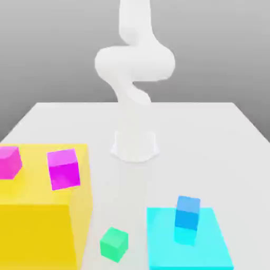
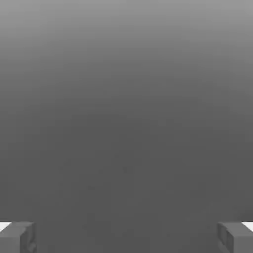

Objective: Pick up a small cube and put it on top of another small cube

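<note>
So up front in the exterior view there's the small plain green cube (image 1: pixel 114 243), sitting on the white tabletop (image 1: pixel 211 132) in the gap between two coloured blocks, touching neither. On the exterior view's left of it is a big yellow box (image 1: pixel 37 221), and on the exterior view's right a flat cyan square pad (image 1: pixel 211 248).

A small blue cube (image 1: pixel 187 212) stands on that cyan pad, toward its far half. On top of the yellow box are two magenta cubes: one (image 1: pixel 64 168) near the box's right edge, tilted a bit, and another (image 1: pixel 9 161) at the picture's left border, partly cut off.

Further back, the white robot arm (image 1: pixel 134 68) rises from its round base (image 1: pixel 135 145) in the middle of the table and curls upward out of the top of the picture.

The hand view has the gripper (image 2: pixel 126 237) with its two grey fingertips (image 2: pixel 17 237) spread far apart at opposite corners, nothing between them, just plain grey surface beyond.
</note>
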Controlling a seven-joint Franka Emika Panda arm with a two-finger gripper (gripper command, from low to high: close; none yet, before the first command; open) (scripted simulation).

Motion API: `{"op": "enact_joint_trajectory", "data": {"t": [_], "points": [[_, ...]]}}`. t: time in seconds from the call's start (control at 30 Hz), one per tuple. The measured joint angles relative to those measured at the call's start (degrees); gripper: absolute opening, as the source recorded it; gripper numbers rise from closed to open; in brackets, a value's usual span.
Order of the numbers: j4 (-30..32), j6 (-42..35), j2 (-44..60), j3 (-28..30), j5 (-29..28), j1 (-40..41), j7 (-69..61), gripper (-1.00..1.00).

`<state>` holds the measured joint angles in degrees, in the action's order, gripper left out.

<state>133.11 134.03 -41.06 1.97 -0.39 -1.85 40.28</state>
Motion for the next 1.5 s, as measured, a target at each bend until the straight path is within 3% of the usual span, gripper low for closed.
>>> {"op": "enact_joint_trajectory", "data": {"t": [0.3,0.63,0.9,1.07,1.1,1.33,1.5], "points": [[4.84,8.21,17.25,7.87,0.06,-6.42,-21.31,0.00],[10.10,17.11,36.47,13.51,4.73,-10.06,-47.83,0.00],[13.97,24.43,51.91,11.85,8.18,-7.37,-68.10,0.00],[12.36,32.08,62.16,6.43,12.69,-2.82,-73.09,0.00],[12.08,33.15,63.51,5.60,13.25,-2.11,-73.55,-1.00],[12.09,33.00,63.48,5.59,13.20,-2.09,-73.52,-1.00],[14.06,25.96,54.38,9.46,8.00,-4.86,-69.59,-1.00]]}}
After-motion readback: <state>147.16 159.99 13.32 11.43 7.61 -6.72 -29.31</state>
